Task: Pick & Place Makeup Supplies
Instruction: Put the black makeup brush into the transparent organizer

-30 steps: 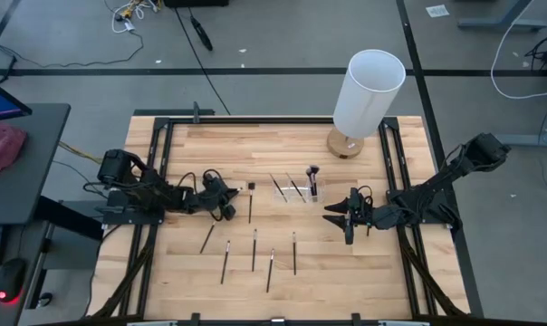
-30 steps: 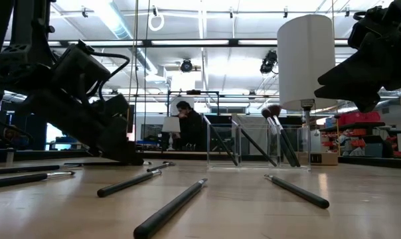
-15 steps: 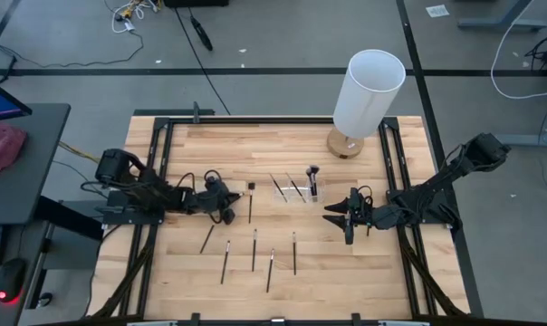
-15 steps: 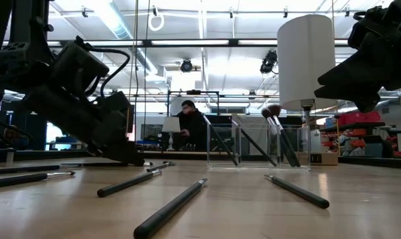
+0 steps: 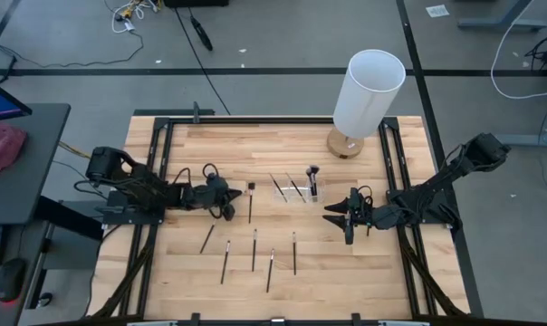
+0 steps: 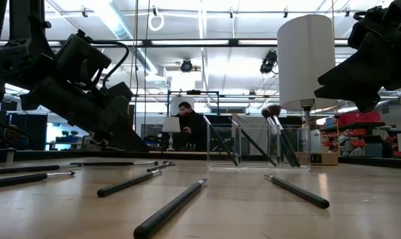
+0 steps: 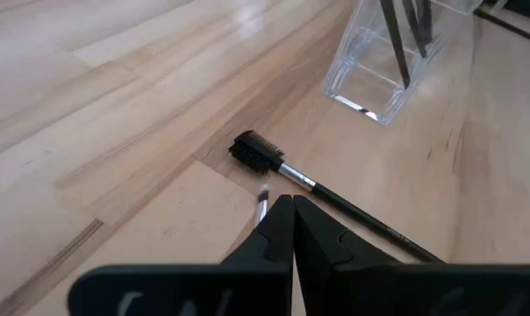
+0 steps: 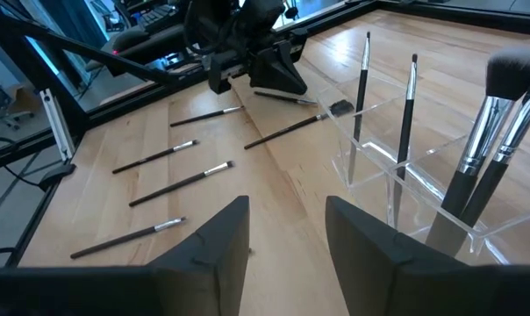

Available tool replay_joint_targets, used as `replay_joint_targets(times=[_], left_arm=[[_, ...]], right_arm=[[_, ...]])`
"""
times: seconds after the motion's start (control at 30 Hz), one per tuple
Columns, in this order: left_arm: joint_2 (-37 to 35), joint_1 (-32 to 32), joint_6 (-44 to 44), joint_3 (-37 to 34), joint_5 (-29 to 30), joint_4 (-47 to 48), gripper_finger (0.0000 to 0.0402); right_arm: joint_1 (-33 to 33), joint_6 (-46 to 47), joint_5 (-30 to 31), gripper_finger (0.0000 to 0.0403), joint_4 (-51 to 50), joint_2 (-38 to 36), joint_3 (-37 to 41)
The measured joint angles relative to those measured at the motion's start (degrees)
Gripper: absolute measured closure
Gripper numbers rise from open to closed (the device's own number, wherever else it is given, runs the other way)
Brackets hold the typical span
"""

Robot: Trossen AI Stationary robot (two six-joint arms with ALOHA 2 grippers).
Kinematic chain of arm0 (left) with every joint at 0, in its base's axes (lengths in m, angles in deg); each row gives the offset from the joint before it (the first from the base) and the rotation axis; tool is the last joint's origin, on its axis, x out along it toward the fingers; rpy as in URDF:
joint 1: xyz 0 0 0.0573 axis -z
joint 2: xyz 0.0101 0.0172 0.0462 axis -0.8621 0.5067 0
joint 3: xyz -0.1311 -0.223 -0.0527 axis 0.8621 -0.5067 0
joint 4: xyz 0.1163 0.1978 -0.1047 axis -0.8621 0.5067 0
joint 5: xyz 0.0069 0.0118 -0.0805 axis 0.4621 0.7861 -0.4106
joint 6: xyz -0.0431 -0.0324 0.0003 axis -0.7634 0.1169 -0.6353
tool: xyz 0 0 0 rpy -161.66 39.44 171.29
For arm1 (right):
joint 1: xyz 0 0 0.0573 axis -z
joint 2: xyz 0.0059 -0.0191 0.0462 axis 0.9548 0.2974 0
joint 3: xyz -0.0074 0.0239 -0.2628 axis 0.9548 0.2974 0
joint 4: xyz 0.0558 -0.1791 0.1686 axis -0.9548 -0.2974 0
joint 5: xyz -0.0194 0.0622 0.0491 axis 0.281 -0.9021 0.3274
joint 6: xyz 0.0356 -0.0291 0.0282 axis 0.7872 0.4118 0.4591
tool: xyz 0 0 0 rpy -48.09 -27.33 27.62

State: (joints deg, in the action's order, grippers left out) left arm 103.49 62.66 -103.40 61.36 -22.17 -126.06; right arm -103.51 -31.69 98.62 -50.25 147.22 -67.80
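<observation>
Near table edge: 5 loose makeup brushes (image 5: 254,249) flat on the wood, long axes mostly front-to-back, handles dark, pale tips. Leftmost one (image 5: 206,238) angled diagonally; other 4 roughly parallel.

Mid-table, left: left arm stretched low across from the left rail, wrist tilted down toward the boards. Left gripper (image 5: 228,210) fingers pressed together, tips meeting just above the wood in the wrist view. Thin pale-tipped brush (image 7: 261,208) poking out right at the closed tips; held or not, can't tell. Just beside it: comb-head brush (image 5: 250,203) lying flat, long axis front-to-back, black comb end (image 7: 255,152) pointing toward the far side, handle running back past the gripper.

Mid-table, right: right arm reaching in from the right rail, forearm low and near level. Right gripper (image 5: 346,220) off the surface, fingers apart, nothing between them, aimed toward table centre.

Between both grippers, slightly farther back: clear plastic holder (image 5: 293,188) with several brushes inside, leaning handle-down, tips up; 2 fluffy black heads (image 5: 312,169) at its right end.

Far right corner: tall white cylinder lamp (image 5: 368,93) on a wooden base.

Beyond the table, low view: person (image 6: 190,123) seated in the room.
</observation>
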Motion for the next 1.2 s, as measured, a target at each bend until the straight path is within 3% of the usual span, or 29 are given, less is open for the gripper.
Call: replay_joint_targets(times=[0.27, 0.5, 0.7, 0.87, 1.03, 1.2], left_arm=[[-0.1, -0.1, 0.0, 0.0, 3.5, 0.9, 0.0391], [-0.1, 0.8, 2.4, 0.0, 3.0, 1.2, 0.0294], [-0.1, 3.5, 3.9, 0.0, 8.2, 4.7, 0.0228], [-0.1, 3.7, 4.3, 0.0, 4.5, 6.3, 0.0221], [-0.1, 3.6, 4.7, -0.1, 6.5, 7.4, 0.0221], [-0.1, 3.6, 3.5, -4.1, 8.1, 2.7, 0.0222]], right_arm=[[0.0, 0.0, 0.0, 0.0248, 0.0, 0.0, 0.0], [0.0, 0.0, 0.0, 0.0248, 0.0, 0.0, 0.0], [0.0, 0.0, 0.0, 0.0248, 0.0, 0.0, 0.0], [0.0, 0.0, 0.0, 0.0248, 0.0, 0.0, 0.0], [0.0, 0.4, 0.0, 0.0248, 0.0, 0.0, 0.0], [0.0, 0.5, 0.0, 0.0248, 0.0, 0.0, 0.0]])
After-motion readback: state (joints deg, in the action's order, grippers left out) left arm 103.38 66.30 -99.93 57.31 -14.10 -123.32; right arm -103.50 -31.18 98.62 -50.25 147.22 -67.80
